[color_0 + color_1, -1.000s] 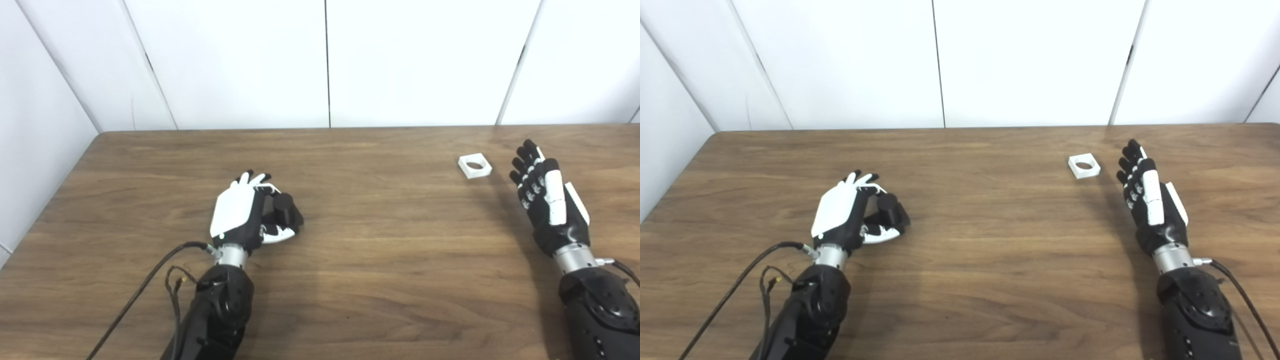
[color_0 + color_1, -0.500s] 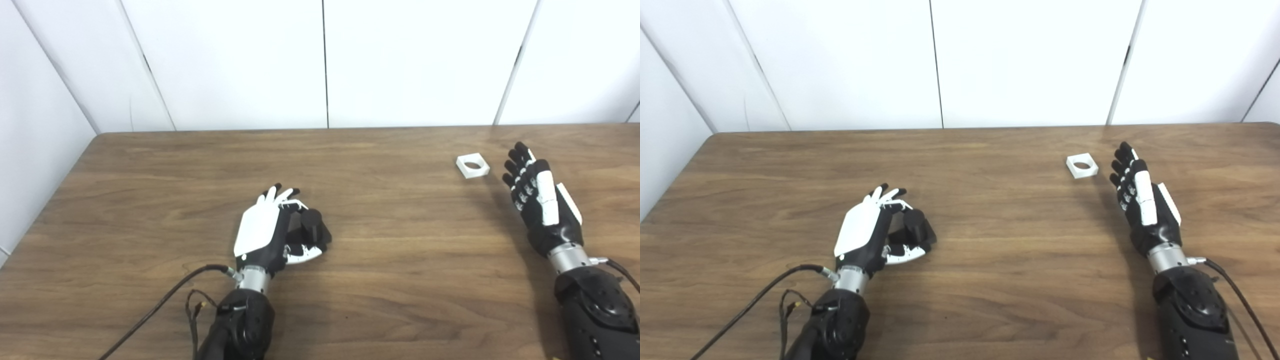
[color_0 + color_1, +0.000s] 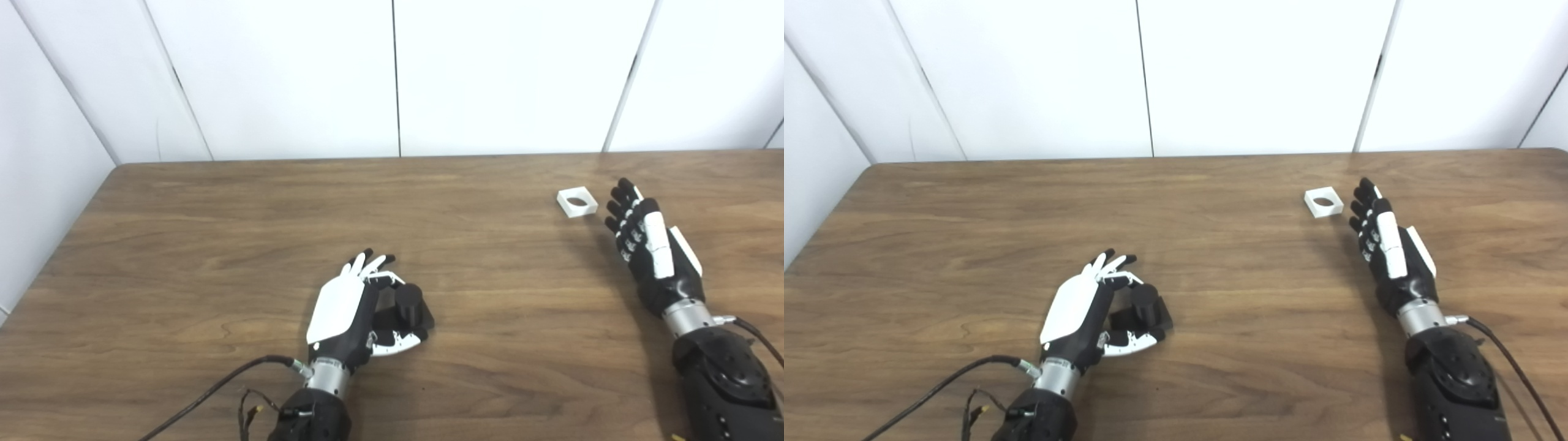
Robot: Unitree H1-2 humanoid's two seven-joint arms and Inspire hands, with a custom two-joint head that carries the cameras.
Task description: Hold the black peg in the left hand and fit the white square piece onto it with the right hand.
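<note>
Left hand (image 3: 358,309) near the front, grasping the black peg (image 3: 409,304) upright, right hand (image 3: 649,245) released — fingers straight, just right of the white square piece (image 3: 576,203) on the far table (image 3: 245,214).

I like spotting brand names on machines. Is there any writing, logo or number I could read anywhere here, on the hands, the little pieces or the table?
None can be read.
Left hand: small print at the wrist, too small to read. Right hand: no markings visible.
Black peg, white square piece: plain.
Table, wall panels: no text.
</note>
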